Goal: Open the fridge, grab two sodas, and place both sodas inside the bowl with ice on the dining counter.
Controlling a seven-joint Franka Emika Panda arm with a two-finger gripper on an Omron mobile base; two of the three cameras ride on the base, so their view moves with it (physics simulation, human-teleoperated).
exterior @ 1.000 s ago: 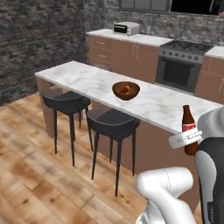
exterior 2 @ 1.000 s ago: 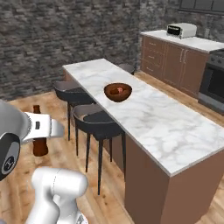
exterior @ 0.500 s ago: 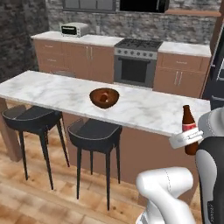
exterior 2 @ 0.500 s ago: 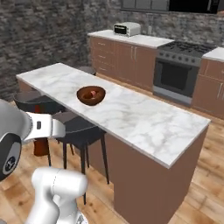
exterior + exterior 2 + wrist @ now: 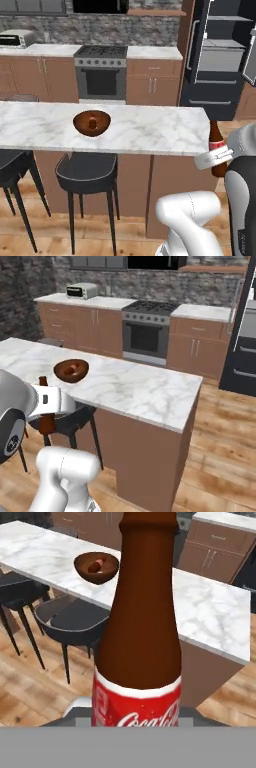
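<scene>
Swung round — veined marble counter [image 5: 150, 131] faces squarely; pincer [image 5: 216, 156] clamps glossy bottle [image 5: 140, 627].

The white arm is seen rising from the base, bent at a rounded elbow, with its dark-jointed upper links raised in front of the dining counter [image 5: 150, 131]. The gripper [image 5: 216, 156] is held level at about the height of the counter's top edge, just short of its stool side. Its jaws are closed around the labelled body of a soda [image 5: 140, 637], which is held upright, neck upward.
</scene>
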